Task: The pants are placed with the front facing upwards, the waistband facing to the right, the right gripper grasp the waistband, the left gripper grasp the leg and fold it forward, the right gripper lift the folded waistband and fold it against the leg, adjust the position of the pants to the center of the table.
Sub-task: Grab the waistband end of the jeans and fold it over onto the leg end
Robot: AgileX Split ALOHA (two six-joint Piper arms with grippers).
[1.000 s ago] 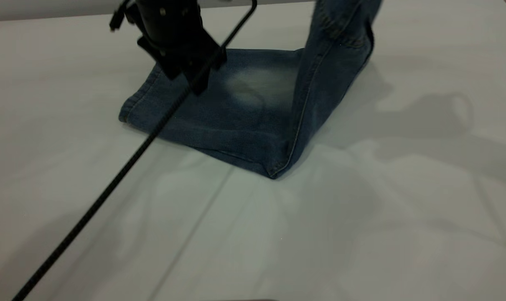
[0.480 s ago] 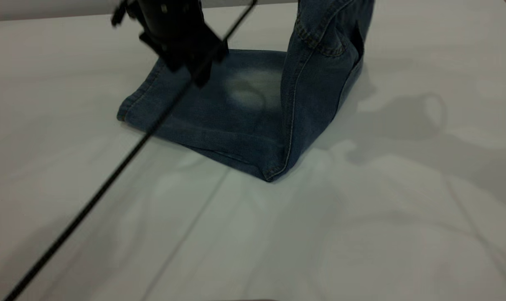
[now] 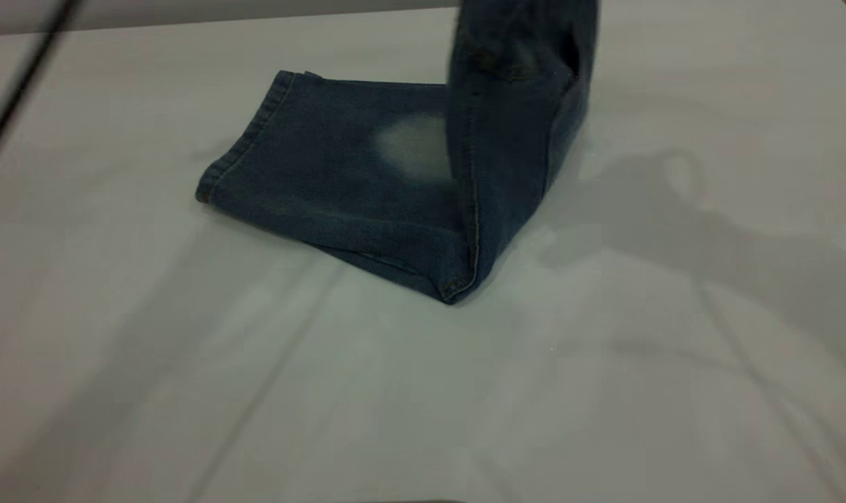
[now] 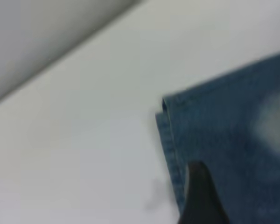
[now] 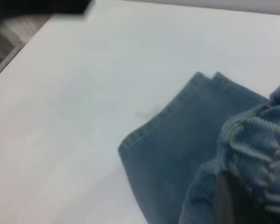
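Observation:
The blue denim pants (image 3: 339,175) lie folded lengthwise on the white table (image 3: 185,391), hem to the left. Their right end (image 3: 513,105) stands lifted and runs off the top of the exterior view, leaning over the pale faded patch (image 3: 412,147). In the right wrist view my right gripper (image 5: 238,196) is shut on the ruffled waistband (image 5: 266,144), high above the flat leg (image 5: 177,144). A black tip of my left gripper (image 4: 203,200) hangs above the leg's hem (image 4: 170,140) and holds nothing. Neither gripper shows in the exterior view.
A black cable (image 3: 17,91) crosses the far left corner of the exterior view. The table's far edge (image 3: 185,17) runs just behind the pants. Bare tabletop lies in front of the pants and on both sides.
My left gripper has moved away from above the leg, leftward and out of the exterior view. The lifted waistband end has shifted left, further over the flat leg.

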